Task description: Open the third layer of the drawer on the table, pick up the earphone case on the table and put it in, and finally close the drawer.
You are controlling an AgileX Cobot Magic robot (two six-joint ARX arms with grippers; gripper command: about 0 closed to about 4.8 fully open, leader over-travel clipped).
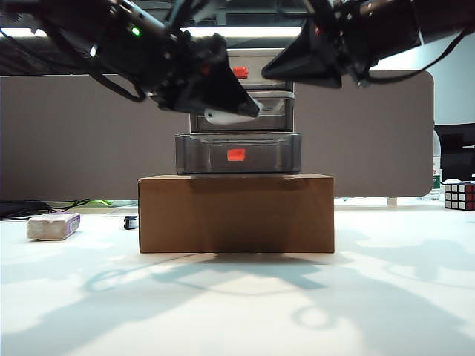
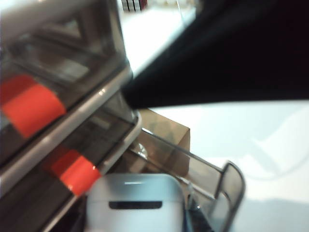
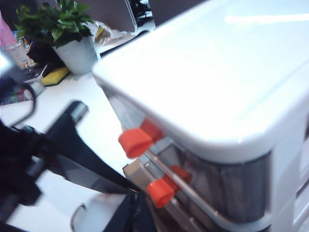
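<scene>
The drawer (image 1: 239, 111) stands on a brown cardboard box (image 1: 236, 213). Its third layer (image 1: 200, 153), smoky grey with a red-orange handle, is pulled out toward the exterior camera. My left gripper (image 1: 231, 111) hangs just above that open tier, shut on the white earphone case (image 1: 223, 116). In the left wrist view the earphone case (image 2: 135, 203) fills the space between the jaws, with the open tier's curved wall (image 2: 232, 186) beside it. My right gripper (image 1: 269, 73) hovers level with the top drawer, its fingers pressed together and holding nothing.
On the table (image 1: 237, 311), a greyish-white block with a purple label (image 1: 53, 226) lies at the left, a small black object (image 1: 130, 222) near it. A Rubik's cube (image 1: 459, 195) sits far right. A potted plant (image 3: 63, 24) stands off to the left of the unit.
</scene>
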